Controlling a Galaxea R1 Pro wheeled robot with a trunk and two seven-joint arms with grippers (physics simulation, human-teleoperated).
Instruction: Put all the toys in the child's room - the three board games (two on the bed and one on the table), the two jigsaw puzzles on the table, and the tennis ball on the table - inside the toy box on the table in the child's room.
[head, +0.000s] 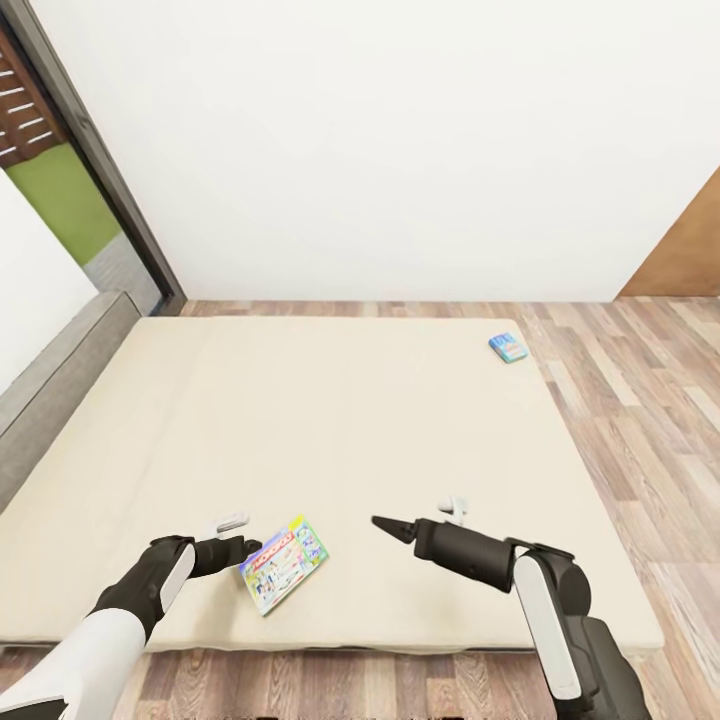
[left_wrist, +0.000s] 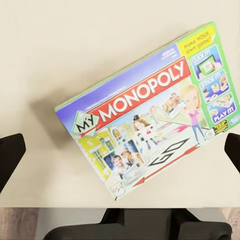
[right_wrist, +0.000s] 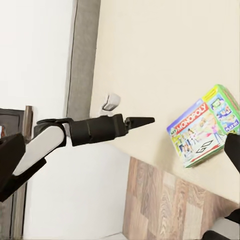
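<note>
Head view shows both board games on the bed (head: 330, 420), one (head: 284, 563) beside our wide-open left hand (head: 240, 548), one (head: 508, 347) far off, so we judge nothing boxed.

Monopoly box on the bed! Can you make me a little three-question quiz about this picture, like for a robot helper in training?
1. True or false: the Monopoly box lies flat on the bed.
2. Which gripper is nearer the Monopoly box? A) left gripper B) right gripper
3. Fill in: the small blue game box lies near the bed's far ____ corner.

Key: 1 true. 2 A; its jaws stand apart on either side of the box in the left wrist view, not touching. 3 right.
</note>
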